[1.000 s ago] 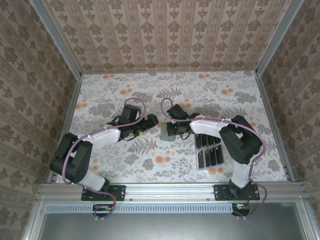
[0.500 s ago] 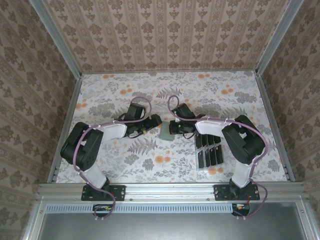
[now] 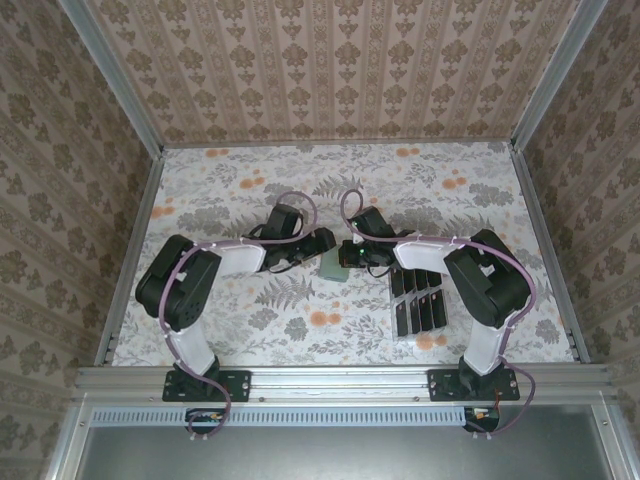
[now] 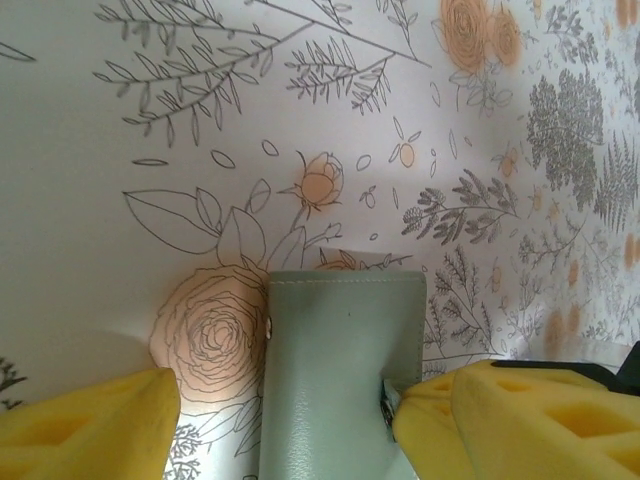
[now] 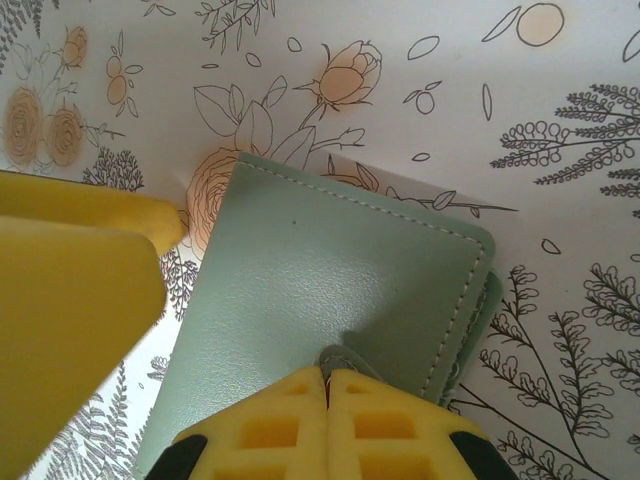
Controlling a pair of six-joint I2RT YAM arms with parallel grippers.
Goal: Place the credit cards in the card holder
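Card holder [image 3: 331,266] lies flat on the flowered desk [image 3: 230,190], about midway between my two arms, sage-green side up. Both arms reach inward to it from either side.

My left tool [image 4: 285,400] stands open around it. In the left wrist view the yellow fingers sit on either side of the holder's near end. The right-hand finger [image 4: 520,420] is up against the holder's edge by a small metal stud, and the other one is a little apart from the opposite edge.

My right tool [image 5: 326,385] is fully closed, its two yellow fingertips pressed together. In the right wrist view a small fold of the green cover rises to where they meet, so it has a pinch on the holder's edge. The cover's stitched corner sits slightly off the layer beneath it.

Credit cards [image 3: 418,300], black and all alike, stand in rows in a clear rack [image 3: 432,340] under my right forearm, just right of the holder and nearer the desk's front edge.
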